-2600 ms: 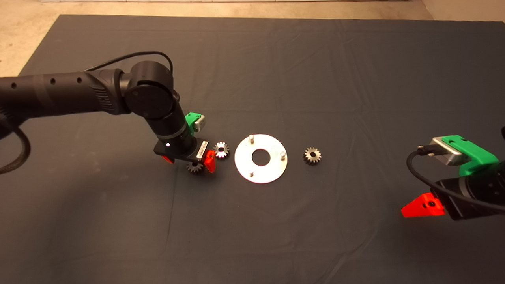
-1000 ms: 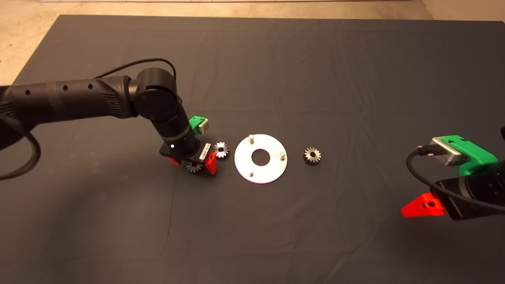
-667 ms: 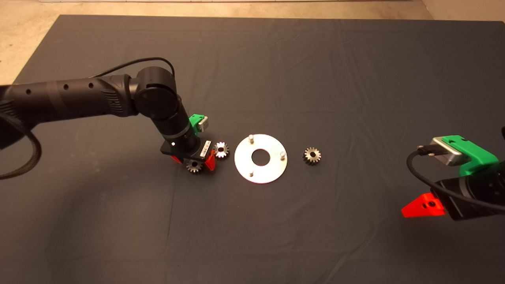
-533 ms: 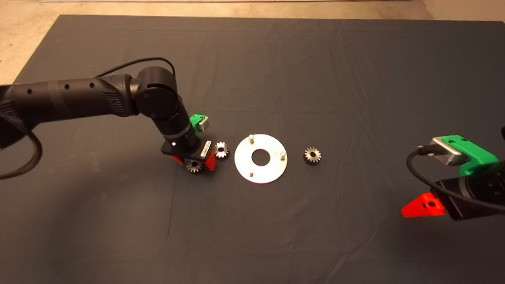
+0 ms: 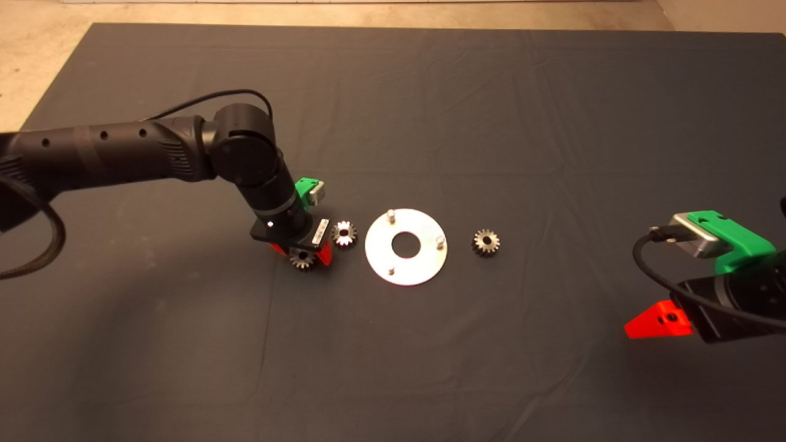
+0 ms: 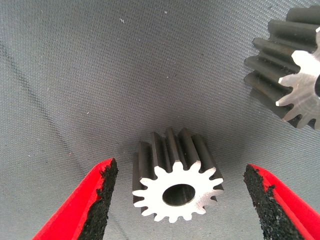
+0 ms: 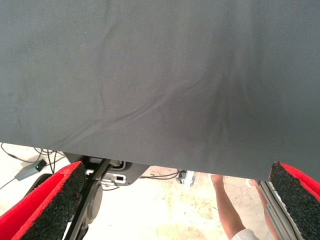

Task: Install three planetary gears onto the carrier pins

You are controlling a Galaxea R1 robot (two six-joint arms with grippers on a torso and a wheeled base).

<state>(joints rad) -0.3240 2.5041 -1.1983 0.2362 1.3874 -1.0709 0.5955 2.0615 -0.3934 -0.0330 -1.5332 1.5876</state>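
Note:
A shiny silver disc point(image 5: 406, 246) with a large centre hole lies mid-mat. Its three carrier pins point(image 5: 390, 214) stand bare. Three planetary gears lie flat on the mat. One gear point(image 5: 486, 242) is right of the disc and one gear point(image 5: 344, 234) is left of it. The third gear point(image 5: 302, 258) sits between the fingers of my left gripper point(image 5: 301, 253). In the left wrist view this gear point(image 6: 176, 185) lies between the open pads point(image 6: 100, 200), clear of both, in the left gripper point(image 6: 177, 200); the neighbouring gear point(image 6: 292, 90) shows beside it. My right gripper point(image 5: 660, 320) waits at the mat's right edge, open.
The dark mat point(image 5: 430, 123) is wrinkled in places. Bare floor point(image 5: 37, 55) shows past its far left corner. The right wrist view shows the mat's edge point(image 7: 150, 100), cables and equipment on the floor, and a person's leg point(image 7: 227, 207).
My left gripper has come down around the gear left of the disc, its fingers narrowing toward the gear. The right arm, disc and other gears have not moved.

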